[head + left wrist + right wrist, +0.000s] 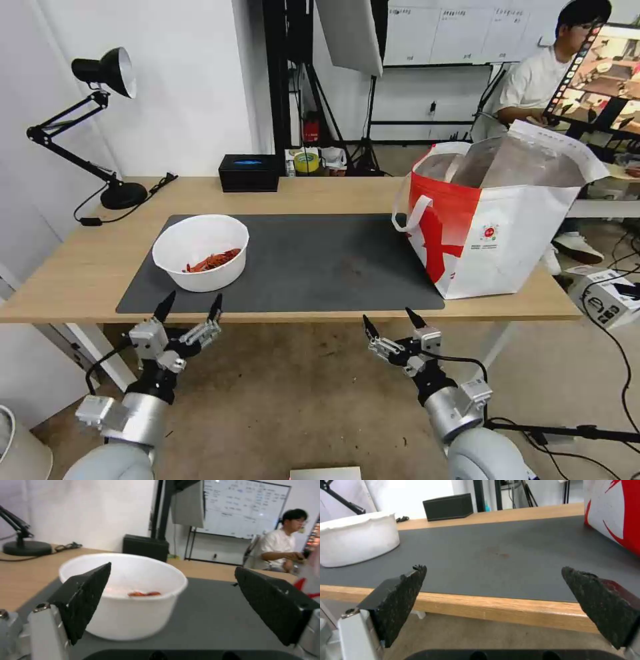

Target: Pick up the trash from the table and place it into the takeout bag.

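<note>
We see a lab or studio room: a whiteboard [245, 507] full of writing, light stands [363, 80] with a reflector panel, a monitor [600, 73] at a side desk, and cables [613, 333] on the bare floor.

Right gripper [493, 572] is hovering off the near edge of the table [506, 610], black fingers [400, 600] spread wide, nothing between them. Dark grey mat [506, 552] is covering the tabletop, small reddish stain near its middle. White bowl [356, 542] is sitting on the mat at one side; red-and-white takeout bag [613, 512] is standing at the opposite side. Black box [448, 506] is resting on bare wood at the far edge.
</note>
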You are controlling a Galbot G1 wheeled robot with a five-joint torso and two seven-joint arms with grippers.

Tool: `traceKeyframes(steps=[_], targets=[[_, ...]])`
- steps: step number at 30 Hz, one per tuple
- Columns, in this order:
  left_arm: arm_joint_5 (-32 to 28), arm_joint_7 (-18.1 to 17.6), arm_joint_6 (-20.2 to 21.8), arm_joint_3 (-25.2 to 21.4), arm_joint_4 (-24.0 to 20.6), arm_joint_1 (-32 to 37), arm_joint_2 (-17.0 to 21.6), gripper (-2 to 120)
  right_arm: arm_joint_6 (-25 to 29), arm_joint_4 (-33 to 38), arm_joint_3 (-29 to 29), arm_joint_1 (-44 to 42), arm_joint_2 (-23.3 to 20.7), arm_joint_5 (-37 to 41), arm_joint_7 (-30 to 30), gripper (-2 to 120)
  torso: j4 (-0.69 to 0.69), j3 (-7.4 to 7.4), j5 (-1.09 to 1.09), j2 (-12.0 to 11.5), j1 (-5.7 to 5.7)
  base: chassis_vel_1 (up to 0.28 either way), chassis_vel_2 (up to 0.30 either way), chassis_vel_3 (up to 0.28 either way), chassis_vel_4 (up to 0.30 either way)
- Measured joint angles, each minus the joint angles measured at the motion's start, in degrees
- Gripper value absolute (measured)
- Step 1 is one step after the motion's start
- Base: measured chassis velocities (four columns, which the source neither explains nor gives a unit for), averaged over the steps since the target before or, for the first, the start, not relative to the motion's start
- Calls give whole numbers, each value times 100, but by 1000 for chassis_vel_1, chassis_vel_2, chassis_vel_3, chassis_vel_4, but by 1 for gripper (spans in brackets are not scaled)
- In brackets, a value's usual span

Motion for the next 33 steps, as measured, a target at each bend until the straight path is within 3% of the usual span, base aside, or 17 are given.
traceKeyframes(steps=[1, 4, 9, 11, 12, 16, 24, 33], targets=[[0, 0, 0, 0, 0, 0, 0, 100, 0, 0, 0, 0, 0, 0, 0, 100, 0, 0, 0, 0, 0, 0, 0, 0, 0], [-593, -745, 502, -108, -104, -293, 382, 100, -2, 0, 0, 1, -1, 0, 0, 100, 1, 0, 0, 0, 0, 0, 0, 0, 0], [-1418, -1262, 1001, -77, -71, -806, 843, 100, -4, 0, 0, 3, -2, 1, 0, 100, 1, 0, -1, 0, 0, 0, 0, 0, 0], [-2050, -1613, 1376, 50, 116, -1337, 1278, 100, -5, 0, 0, 4, -3, 2, 0, 100, 0, 1, -2, 0, 0, 0, 0, 0, 0], [-2050, -1613, 1376, 50, 116, -1337, 1278, 100, -5, 0, 0, 4, -3, 2, 0, 100, 0, 1, -2, 0, 0, 0, 0, 0, 0], [-3051, -2191, 1949, 495, 502, -2530, 1854, 100, -7, 2, 0, 5, -3, 3, -1, 100, 0, 1, 1, 0, 1, 0, 0, 0, 0], [-3500, -2693, 2771, 1000, 1189, -3420, 2174, 100, -10, 3, 1, 6, -4, 5, -3, 100, 2, 1, 0, 0, 1, 0, 0, 0, 0], [-4038, -2779, 3446, 1221, 1627, -3837, 2189, 100, -11, 5, 1, 6, -4, 6, -3, 100, 0, 1, 0, 0, 1, 0, 0, 0, 0]])
